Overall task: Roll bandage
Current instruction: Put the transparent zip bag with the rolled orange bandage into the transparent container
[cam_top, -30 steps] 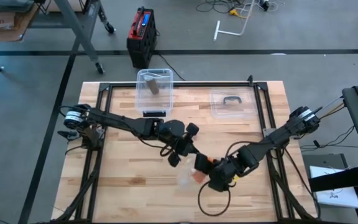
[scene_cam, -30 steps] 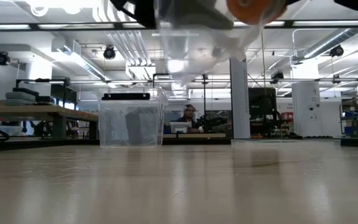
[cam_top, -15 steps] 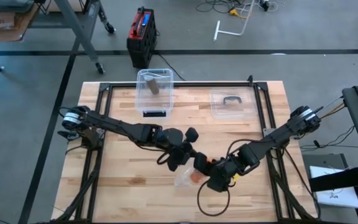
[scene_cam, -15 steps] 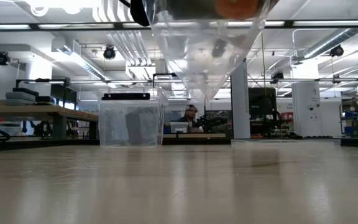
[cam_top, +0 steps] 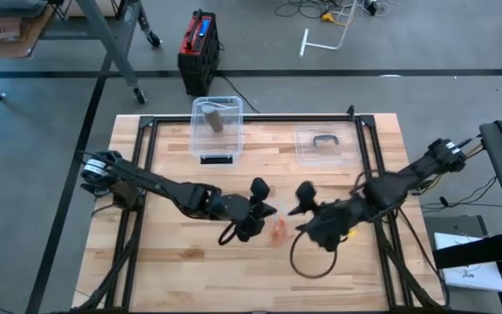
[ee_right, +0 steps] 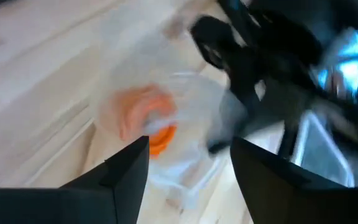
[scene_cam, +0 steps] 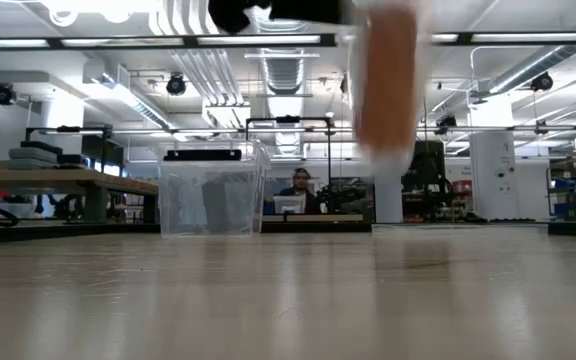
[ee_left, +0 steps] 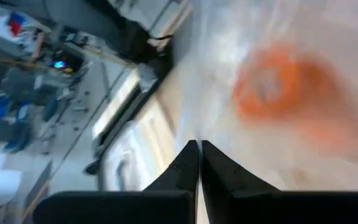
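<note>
From the table-level camera we see the orange bandage roll [scene_cam: 386, 80] hanging in the air above the wooden table [scene_cam: 288, 300], blurred, inside a clear plastic bag [scene_cam: 408, 90] that shows only as a pale haze around it. Looking down from above, we find that roll [cam_top: 279, 229] near the middle of the table [cam_top: 172, 270], between our two grippers and close to the left one. Our left arm reaches in low from the left edge, stretched long across the boards, and the left gripper [cam_top: 260, 212] sits just beside the roll; in its own wrist view the two dark fingers [ee_left: 191, 163] are pressed together, and the clear plastic [ee_left: 229, 56] with the orange roll [ee_left: 272, 87] lies right ahead of them, so they appear to be pinching the bag, though the pinch itself we cannot make out. Our right arm comes in from the right edge, bent at the elbow, and the right gripper [cam_top: 308, 208] sits apart from the roll with a bare strip of table between; its fingers [ee_right: 126, 168] stand wide apart with nothing between them, and past them we see the bagged roll [ee_right: 148, 118] and the left arm's dark gripper. A black cable loop [cam_top: 308, 262] hangs above the boards from the right gripper. Farther back stand a clear bin [cam_top: 217, 126] holding a dark object and a clear lid [cam_top: 324, 145] lying flat. Beyond the table, a person [scene_cam: 301, 188] sits at a desk.
</note>
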